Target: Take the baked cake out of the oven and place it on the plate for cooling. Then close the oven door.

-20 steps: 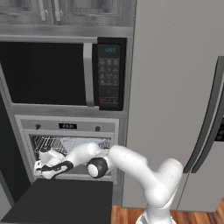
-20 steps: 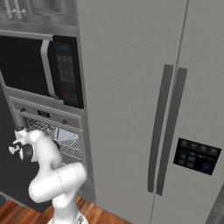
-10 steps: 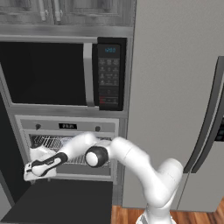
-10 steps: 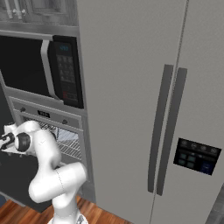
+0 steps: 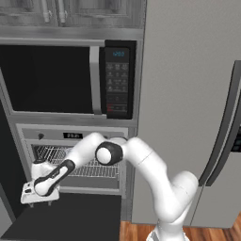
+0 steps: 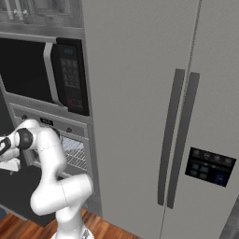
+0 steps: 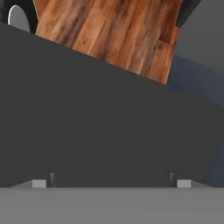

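Above me, a black-windowed microwave (image 5: 66,77) with keypad sits beside the steel refrigerator (image 6: 186,116), its dispenser panel (image 6: 208,166) glowing; wood flooring (image 7: 109,35) below; cabinets (image 5: 70,12), perhaps, overhead.

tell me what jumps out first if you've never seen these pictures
The white arm bends low across the open oven, its open, empty pincer just above the dropped dark oven door at lower left. Behind it a wire rack shows inside. Above sits a black-windowed microwave, and a tall grey fridge takes the right.
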Robot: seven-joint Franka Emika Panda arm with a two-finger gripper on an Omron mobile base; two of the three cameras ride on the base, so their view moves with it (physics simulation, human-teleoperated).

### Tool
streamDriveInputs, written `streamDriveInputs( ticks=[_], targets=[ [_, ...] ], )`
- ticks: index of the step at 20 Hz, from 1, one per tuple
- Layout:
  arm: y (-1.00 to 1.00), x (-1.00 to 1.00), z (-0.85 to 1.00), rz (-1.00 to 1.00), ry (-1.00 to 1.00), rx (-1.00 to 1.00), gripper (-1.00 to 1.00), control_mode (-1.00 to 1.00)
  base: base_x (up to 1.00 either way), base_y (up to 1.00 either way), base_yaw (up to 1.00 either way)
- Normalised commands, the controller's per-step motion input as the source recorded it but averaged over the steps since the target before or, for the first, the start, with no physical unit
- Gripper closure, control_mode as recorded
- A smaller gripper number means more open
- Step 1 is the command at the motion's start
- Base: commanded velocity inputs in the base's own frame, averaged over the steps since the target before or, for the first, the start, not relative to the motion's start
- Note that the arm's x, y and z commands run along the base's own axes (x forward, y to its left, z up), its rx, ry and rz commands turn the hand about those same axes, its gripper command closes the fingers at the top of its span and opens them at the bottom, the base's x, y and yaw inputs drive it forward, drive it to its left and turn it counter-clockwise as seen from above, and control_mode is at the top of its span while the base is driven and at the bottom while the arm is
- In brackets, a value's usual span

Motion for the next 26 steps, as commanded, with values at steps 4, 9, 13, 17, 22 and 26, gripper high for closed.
streamDriveInputs(
  ticks=[4,9,13,17,22,26],
  targets=[
    [-0.21,-0.94,0.07,-0.04,0.00,0.06,-1.00,-1.00,0.00,0.00,0.00],
    [-0.21,-0.85,0.14,-0.14,0.04,0.03,-1.00,-1.00,0.00,0.00,0.00],
    [-0.27,-0.75,0.24,-0.15,0.10,0.00,-1.00,-1.00,0.00,0.00,0.00],
    [-0.32,-0.70,0.25,-0.13,0.04,-0.05,-1.00,-1.00,0.00,0.00,0.00],
    [-0.35,-0.77,0.10,-0.07,0.00,-0.18,-1.00,-1.00,0.00,0.00,0.00],
    [-0.19,-0.68,0.00,-0.01,0.00,-0.21,-1.00,-1.00,0.00,0.00,0.00]
  ],
)
